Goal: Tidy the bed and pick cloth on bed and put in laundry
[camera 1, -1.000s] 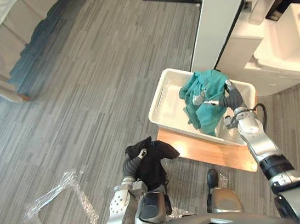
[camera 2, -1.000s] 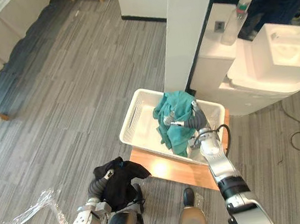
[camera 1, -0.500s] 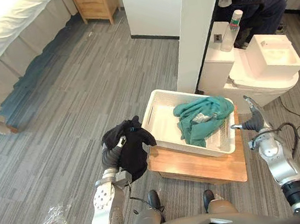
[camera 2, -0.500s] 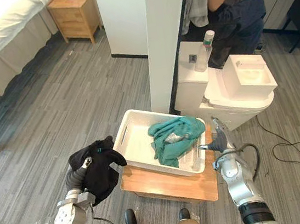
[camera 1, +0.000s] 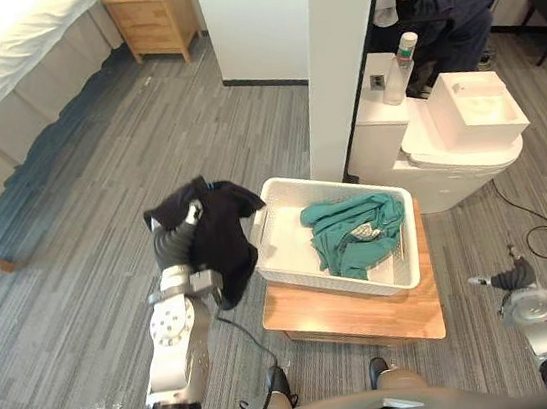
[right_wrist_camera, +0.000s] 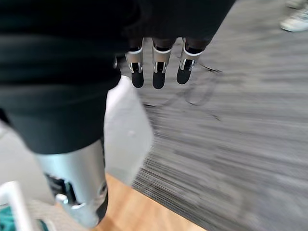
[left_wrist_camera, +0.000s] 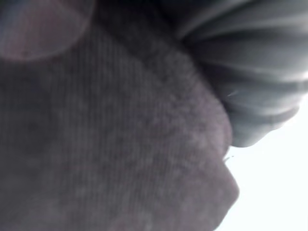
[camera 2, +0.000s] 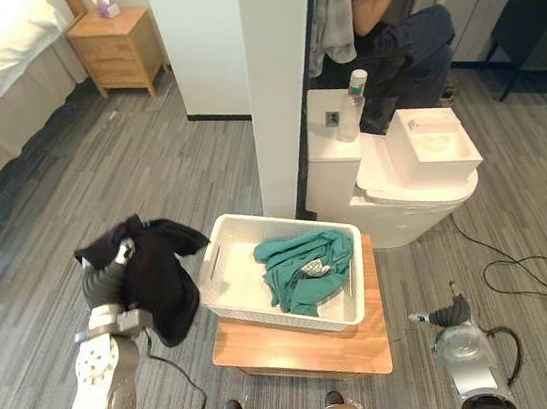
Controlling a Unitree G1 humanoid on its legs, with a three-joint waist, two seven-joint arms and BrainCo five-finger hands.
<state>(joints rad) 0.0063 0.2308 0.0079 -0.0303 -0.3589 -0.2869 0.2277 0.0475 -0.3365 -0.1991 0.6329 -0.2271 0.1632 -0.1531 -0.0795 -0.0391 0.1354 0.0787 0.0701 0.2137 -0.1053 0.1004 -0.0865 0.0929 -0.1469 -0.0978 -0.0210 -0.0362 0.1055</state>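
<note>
Left of white laundry basket (camera 1: 284, 235): black garment (camera 1: 222, 236) grasped in left hand (camera 1: 171, 246).
Right hand (right_wrist_camera: 157, 77): straight-fingered, empty.
In basket: teal cloth (camera 1: 346, 237).

**Off-task surroundings**

We note a wooden nightstand (camera 2: 116, 46) with a tissue box (camera 2: 105, 5) on top. A seated person (camera 2: 401, 38) shows behind a white pillar (camera 2: 283, 82). A bottle (camera 2: 349, 109) stands upright on a white unit (camera 2: 330, 162). A low wooden table (camera 2: 303, 348) stands on grey plank floor (camera 2: 196, 154).

A low wooden surface (camera 1: 357, 315) stands on the grey floor (camera 1: 86, 310). A white basket (camera 1: 275, 232) containing a green cloth (camera 1: 343, 238) rests directly on the surface.
</note>
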